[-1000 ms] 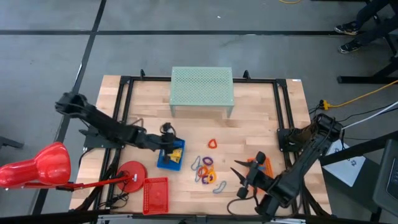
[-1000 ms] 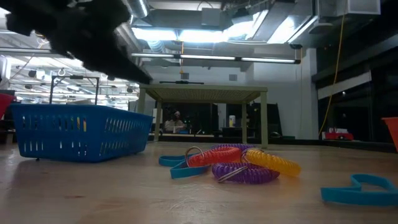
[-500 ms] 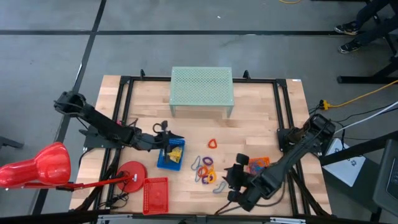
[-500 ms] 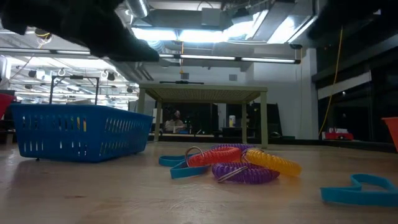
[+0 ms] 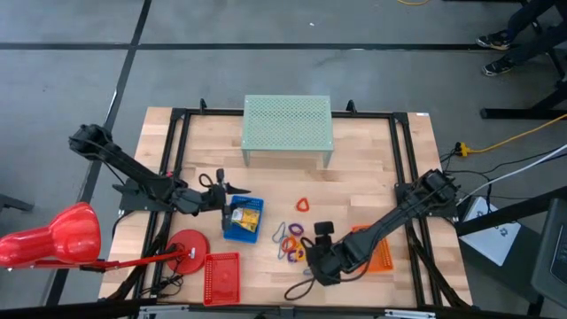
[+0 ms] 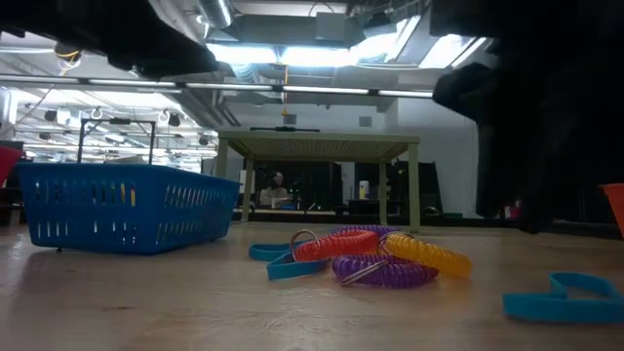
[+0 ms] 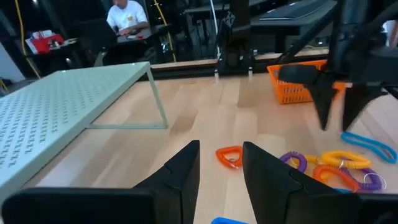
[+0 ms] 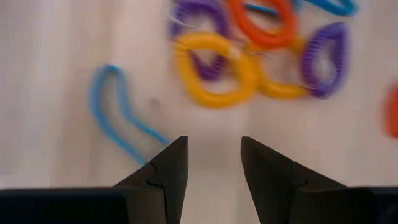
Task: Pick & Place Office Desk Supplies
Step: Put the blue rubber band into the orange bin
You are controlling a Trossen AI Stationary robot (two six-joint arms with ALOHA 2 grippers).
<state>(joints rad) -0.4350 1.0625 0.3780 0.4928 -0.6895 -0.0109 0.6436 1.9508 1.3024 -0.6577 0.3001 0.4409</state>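
The supplies lie loose on the wooden table: a pile of yellow, orange and purple coil loops (image 5: 292,244) (image 8: 214,68) (image 6: 375,255), a thin blue loop (image 8: 118,112) (image 6: 565,297), and a small red loop (image 5: 302,206) (image 7: 230,155). Yellow pieces lie in the blue tray (image 5: 242,220) (image 6: 127,205). My right gripper (image 5: 321,232) (image 8: 214,168) hangs open and empty above the table just beside the coil pile, fingers pointing down. My left gripper (image 5: 228,185) (image 7: 217,168) is open and empty, just left of the blue tray's far end.
A green mesh stand (image 5: 287,124) sits at the far middle. An orange tray (image 5: 379,250) lies partly under my right arm. A red tray (image 5: 221,275) and a red desk lamp (image 5: 53,235) are at the near left. A person sits in the room beyond (image 7: 127,15).
My right gripper has swung toward the table's left, from beside the orange tray to the coil pile, uncovering that tray. My left gripper has drawn back toward the table's left, off the blue tray. The supplies have not moved.
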